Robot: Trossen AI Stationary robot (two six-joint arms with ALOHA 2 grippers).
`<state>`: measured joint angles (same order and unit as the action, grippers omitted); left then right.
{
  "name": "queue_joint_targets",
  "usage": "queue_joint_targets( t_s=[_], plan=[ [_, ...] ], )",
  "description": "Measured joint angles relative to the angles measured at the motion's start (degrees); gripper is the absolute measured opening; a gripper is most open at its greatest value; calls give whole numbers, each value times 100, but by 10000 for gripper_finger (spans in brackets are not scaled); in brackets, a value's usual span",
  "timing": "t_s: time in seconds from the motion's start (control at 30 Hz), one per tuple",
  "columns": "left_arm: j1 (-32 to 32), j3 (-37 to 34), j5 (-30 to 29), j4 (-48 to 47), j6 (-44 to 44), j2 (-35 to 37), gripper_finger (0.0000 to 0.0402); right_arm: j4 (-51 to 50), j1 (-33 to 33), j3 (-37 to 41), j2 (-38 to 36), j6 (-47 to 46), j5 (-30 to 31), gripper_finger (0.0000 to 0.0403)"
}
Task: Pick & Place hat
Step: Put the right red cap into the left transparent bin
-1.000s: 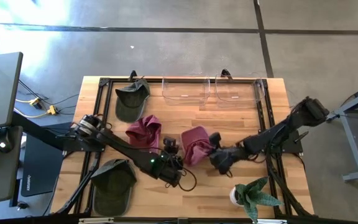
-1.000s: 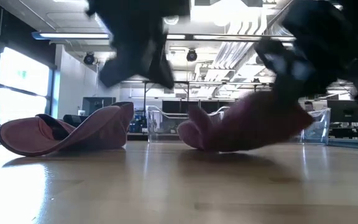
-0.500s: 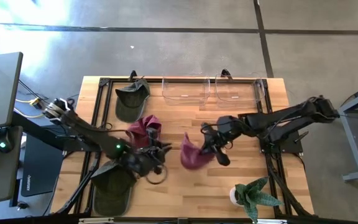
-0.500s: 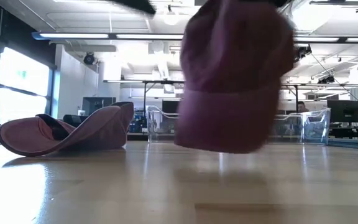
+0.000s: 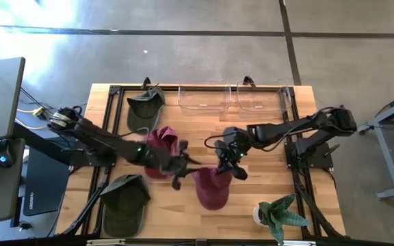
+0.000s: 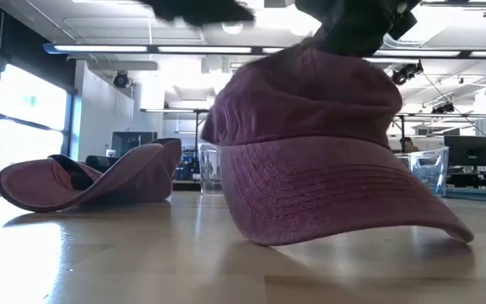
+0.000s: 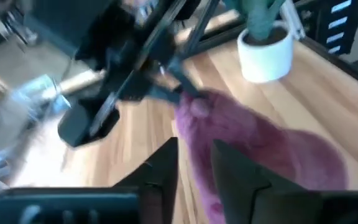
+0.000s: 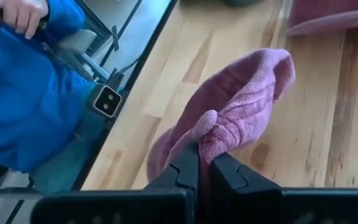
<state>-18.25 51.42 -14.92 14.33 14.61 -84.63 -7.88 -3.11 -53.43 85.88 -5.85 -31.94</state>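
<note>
While my arms meet mid-table:
Table (image 5: pixel 265 208): wooden
Maroon hat (image 5: pixel 211 189): brim on the wood, crown pinched up
My right gripper (image 5: pixel 228 164): clenched on its crown
My left gripper (image 5: pixel 183 166): fingers apart, beside it, holding nothing

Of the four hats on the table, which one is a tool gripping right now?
The pink hat near the potted plant: the right tool pinches its crown. The other pink hat and both green hats lie free.
</note>
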Motion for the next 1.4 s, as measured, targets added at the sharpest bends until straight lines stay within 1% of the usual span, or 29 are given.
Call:
queue_joint_targets(
  t_s=[0.13,0.23,0.3,0.4,0.43,0.5,0.57,0.63,0.83,0.93,1.0,1.07,1.1,1.2,1.27,1.33,1.37,1.4],
  plan=[
    [467,15,710,165,-428,-234,163,-3,25,0,49,161,-41,5],
    [765,9,1471,231,-816,-434,219,2,24,0,49,225,-28,4],
    [902,20,1973,329,-1004,-586,249,2,24,0,49,225,7,8],
    [973,9,2629,326,-1143,-707,275,2,25,0,49,246,185,9],
    [973,11,2758,398,-1153,-741,277,2,39,0,49,253,198,7],
    [960,11,2820,402,-1182,-765,276,33,54,2,49,322,192,4],
    [958,11,2844,418,-1183,-768,267,67,54,2,49,336,181,4],
    [961,13,2935,420,-1189,-768,250,126,52,2,49,336,155,7],
    [962,13,3042,401,-1165,-768,169,223,49,2,-98,336,-29,11],
    [963,13,3279,417,-1133,-768,126,280,49,2,-236,336,-257,5],
    [963,13,3483,437,-960,-768,98,308,47,2,-310,336,-358,4],
    [963,13,3800,544,-735,-768,68,318,49,2,-351,336,-492,6],
    [963,15,4050,630,-626,-768,53,325,49,2,-351,334,-594,11],
    [963,15,4740,872,-521,-749,12,524,55,2,-351,204,-1053,40],
    [956,15,4821,954,-557,-746,6,678,99,2,-358,-18,-1493,70],
    [959,15,4746,948,-581,-746,13,738,157,3,-362,-242,-1889,103],
    [960,15,4719,948,-583,-746,15,695,178,2,-383,-325,-1946,121],
    [963,15,4712,950,-583,-746,15,625,200,2,-394,-380,-1881,137]
  ],
)
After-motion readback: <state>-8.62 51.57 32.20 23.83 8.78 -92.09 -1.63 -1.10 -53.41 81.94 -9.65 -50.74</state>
